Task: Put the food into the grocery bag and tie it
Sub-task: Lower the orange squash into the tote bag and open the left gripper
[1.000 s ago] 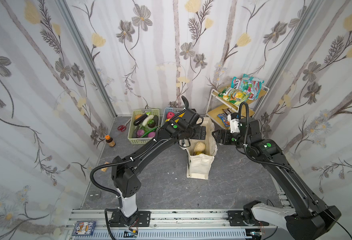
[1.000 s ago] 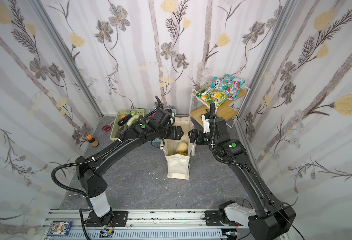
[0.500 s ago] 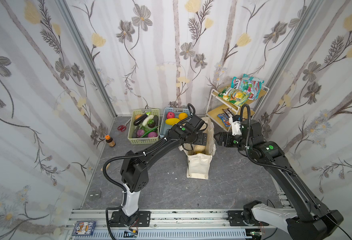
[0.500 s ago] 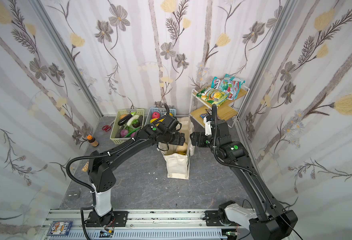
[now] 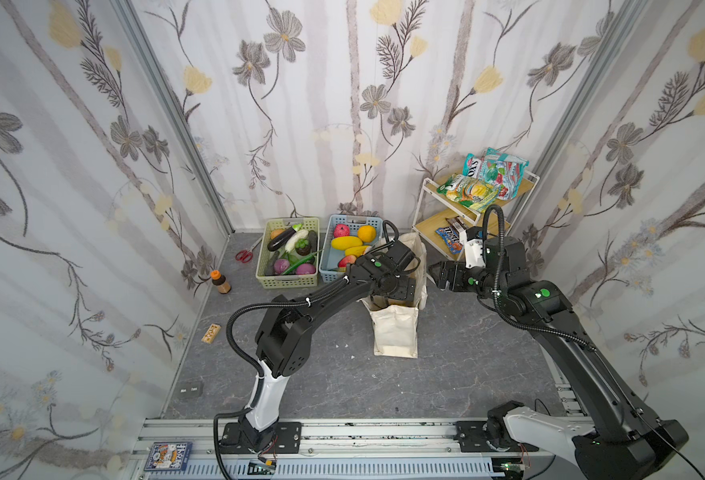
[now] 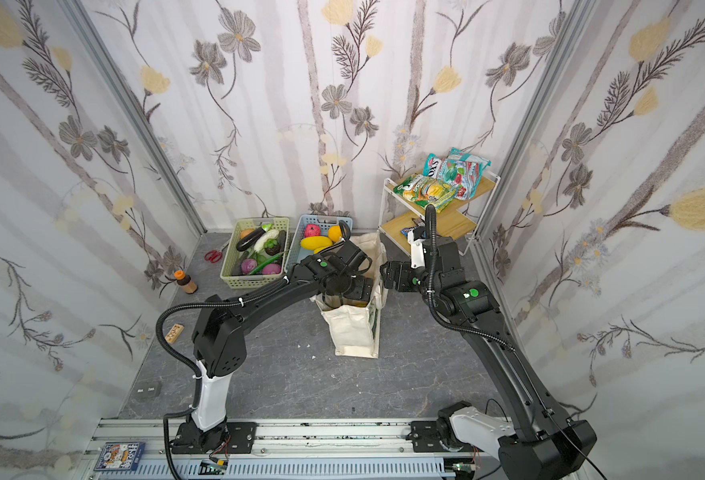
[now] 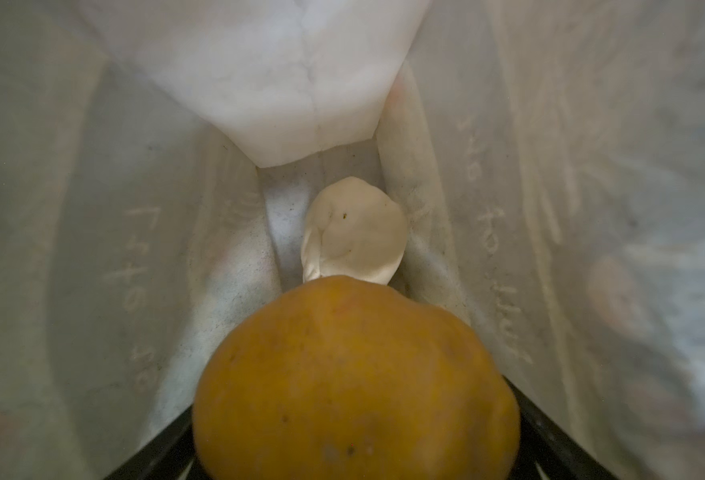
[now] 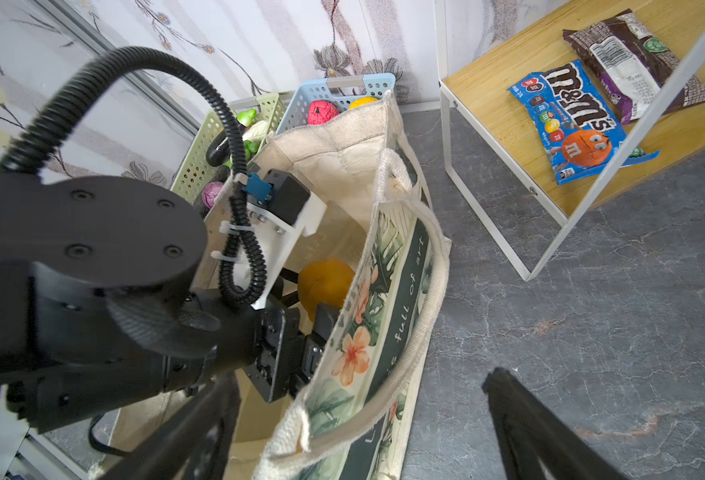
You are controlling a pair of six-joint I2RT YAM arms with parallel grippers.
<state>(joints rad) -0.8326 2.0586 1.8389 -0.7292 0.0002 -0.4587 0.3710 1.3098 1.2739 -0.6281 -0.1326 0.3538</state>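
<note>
Since earlier, we lowered the left gripper (image 8: 307, 297), grasping the orange toy fruit (image 7: 355, 382), into the grocery bag (image 5: 396, 332) for a gentle release.

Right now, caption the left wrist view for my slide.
Inside the grocery bag, the left end effector holds an orange fruit above a cream food item lying at the bottom.
</note>
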